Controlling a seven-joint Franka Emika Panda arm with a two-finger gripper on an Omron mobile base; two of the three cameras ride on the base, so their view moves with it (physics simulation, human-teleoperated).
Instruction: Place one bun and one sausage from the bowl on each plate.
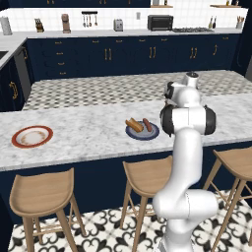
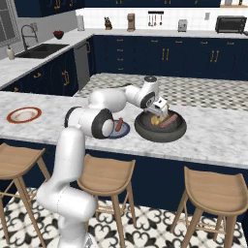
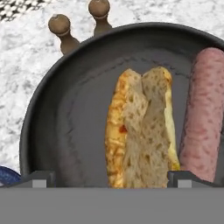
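Marble worktop (image 1: 88,135) runs across both base views, wooden stools (image 1: 44,194) tucked under its near edge; white arm (image 2: 82,121) reaches over the worktop to the bowl (image 2: 145,131); hand (image 2: 159,112) hangs just above the bowl's contents, seen in the right base view; in the hand view the two fingertips (image 3: 37,178) stand wide apart at the bottom, spread on either side of the bun (image 3: 140,131), pinching nothing; contact with the bun cannot be told.

Bowl is dark grey-black, wide and shallow, sits on the worktop on the arm's right; inside it a split bun lies lengthwise, cut face up, with a pink sausage (image 3: 203,118) just beside it toward the rim; two brown wooden knobs (image 3: 60,25) show beyond the bowl's far rim in the hand view.

Dark blue plate (image 1: 142,133) sits just beside the bowl, partly behind the arm in the right base view; it holds one bun (image 1: 134,124) and one sausage (image 1: 147,125) side by side; red-brown rimmed plate (image 1: 32,136) lies well apart at the left end of the worktop, white centre bare.

Farther back: patterned floor, navy cabinets, back counter with toaster (image 1: 118,24) and toaster oven (image 1: 160,22); sink (image 2: 41,50) at left in the right base view.
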